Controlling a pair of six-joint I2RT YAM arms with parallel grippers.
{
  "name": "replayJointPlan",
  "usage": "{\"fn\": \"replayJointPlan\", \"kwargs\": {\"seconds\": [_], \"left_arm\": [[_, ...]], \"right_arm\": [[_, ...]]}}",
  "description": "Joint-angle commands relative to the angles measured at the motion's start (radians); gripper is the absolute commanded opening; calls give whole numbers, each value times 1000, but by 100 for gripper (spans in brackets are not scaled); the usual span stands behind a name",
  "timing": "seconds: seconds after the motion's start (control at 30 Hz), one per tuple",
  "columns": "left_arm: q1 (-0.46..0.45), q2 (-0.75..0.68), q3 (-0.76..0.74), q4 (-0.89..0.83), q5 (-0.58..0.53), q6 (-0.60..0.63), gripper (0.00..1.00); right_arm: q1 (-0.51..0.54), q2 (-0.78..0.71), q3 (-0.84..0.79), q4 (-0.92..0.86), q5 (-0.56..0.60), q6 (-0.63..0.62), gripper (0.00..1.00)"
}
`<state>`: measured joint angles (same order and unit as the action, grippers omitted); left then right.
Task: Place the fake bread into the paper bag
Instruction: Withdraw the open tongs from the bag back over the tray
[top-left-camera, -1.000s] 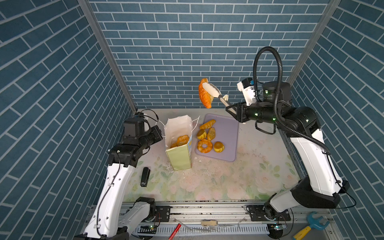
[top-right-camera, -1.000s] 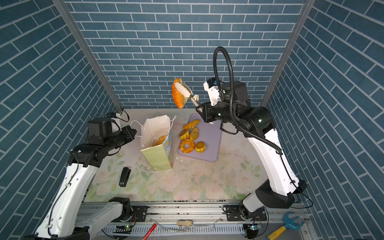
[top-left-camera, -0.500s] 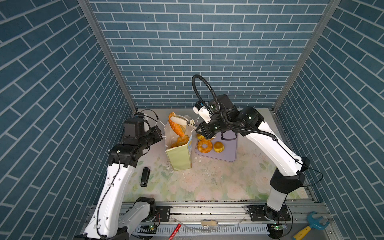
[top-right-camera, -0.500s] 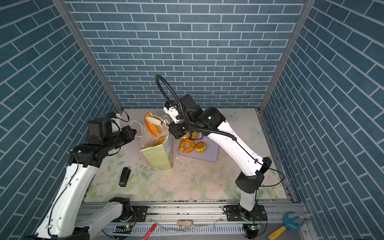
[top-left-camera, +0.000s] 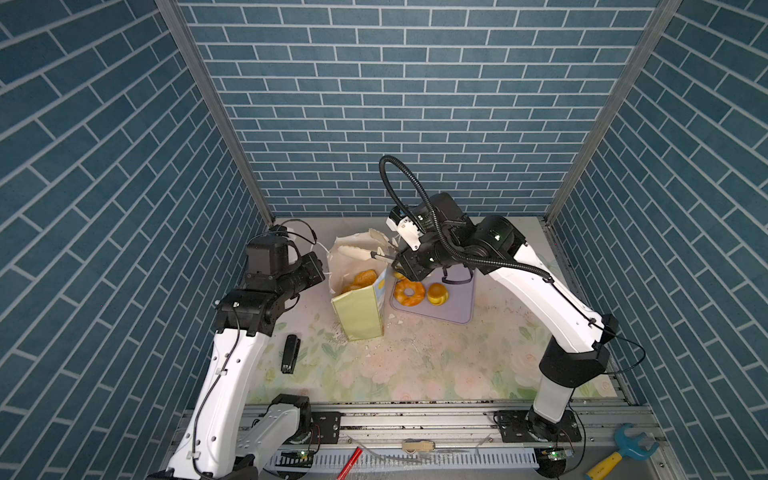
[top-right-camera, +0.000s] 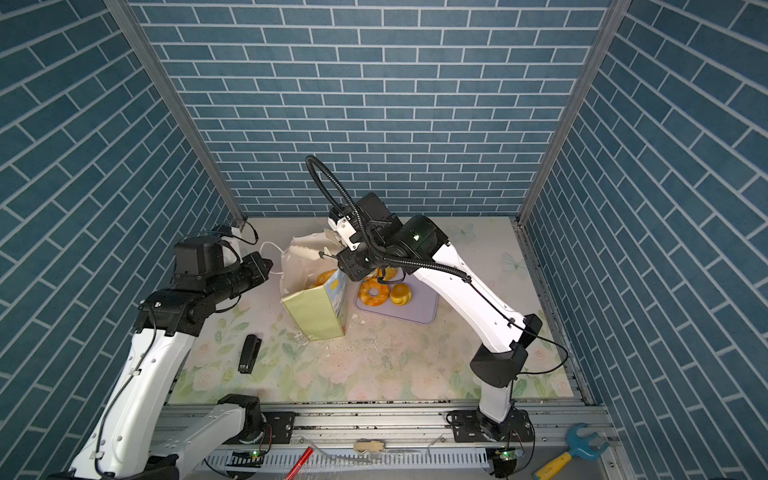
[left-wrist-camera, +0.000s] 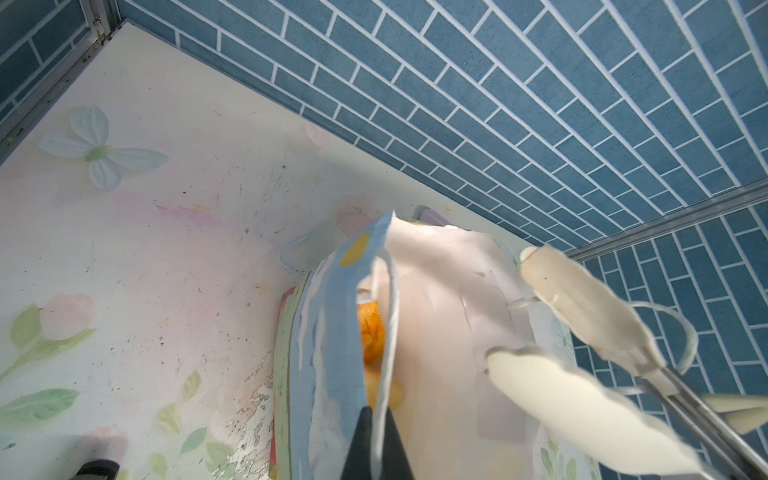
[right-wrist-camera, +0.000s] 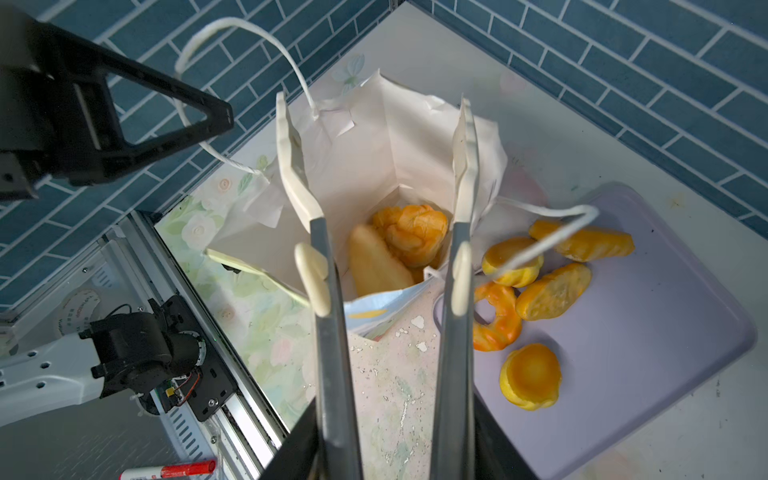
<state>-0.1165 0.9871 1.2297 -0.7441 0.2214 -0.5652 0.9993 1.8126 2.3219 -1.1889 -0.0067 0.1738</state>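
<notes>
Sitting at the bottom of the paper bag (right-wrist-camera: 365, 137): two visible pieces of fake bread (right-wrist-camera: 411, 232), a knotted bun and a longer pale-faced piece touching it. Both are well below the tongs (right-wrist-camera: 463, 166) carried by the right gripper (right-wrist-camera: 395, 455). In both top views the bag stands upright just left of centre, mouth open, with the lilac tray (top-left-camera: 455, 309) touching or just beside its right side. The right wrist view shows five more pieces on the tray: ring doughnut (right-wrist-camera: 498, 322), two round buns, a long loaf and a flat oval piece. All sit off to one side of the tongs and none is touched. The right gripper's jaws grip the tongs' grey arms from outside. The cream blades stand apart, poised over the bag mouth, one toward each side wall, with nothing between them. Cannot tell whether a blade touches the paper. The left gripper (left-wrist-camera: 376, 436) is left of the bag in the top views, level with its rim. Its jaws are together, pinching the white cord handle (left-wrist-camera: 392, 299), which runs from the fingers up to the bag's edge. The bag's second handle (right-wrist-camera: 540, 245) droops over the pieces on the tray.
</notes>
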Motion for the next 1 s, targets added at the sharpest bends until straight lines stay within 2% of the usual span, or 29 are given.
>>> {"fn": "replayJointPlan", "kwargs": {"seconds": [0.0,0.13,0.3,0.57,0.73,0.97], "left_arm": [[0,-10,-8,-13,-7,6,0],[0,-12,-6,-13,-7,6,0],[1,-15,-9,-12,-3,7,0],[0,-22,-18,-12,-4,7,0],[-1,-12,-19,-4,2,4,0],[0,-19,-14,-18,-8,12,0]], "right_arm": [[4,-2,75,30,37,-35,50],[-7,-15,149,10,111,-27,50],[-110,-57,206,-67,120,8,50],[-300,-279,-135,-33,147,112,51],[-412,-363,-375,-32,153,188,51],[-449,-397,-669,20,56,255,51]]}}
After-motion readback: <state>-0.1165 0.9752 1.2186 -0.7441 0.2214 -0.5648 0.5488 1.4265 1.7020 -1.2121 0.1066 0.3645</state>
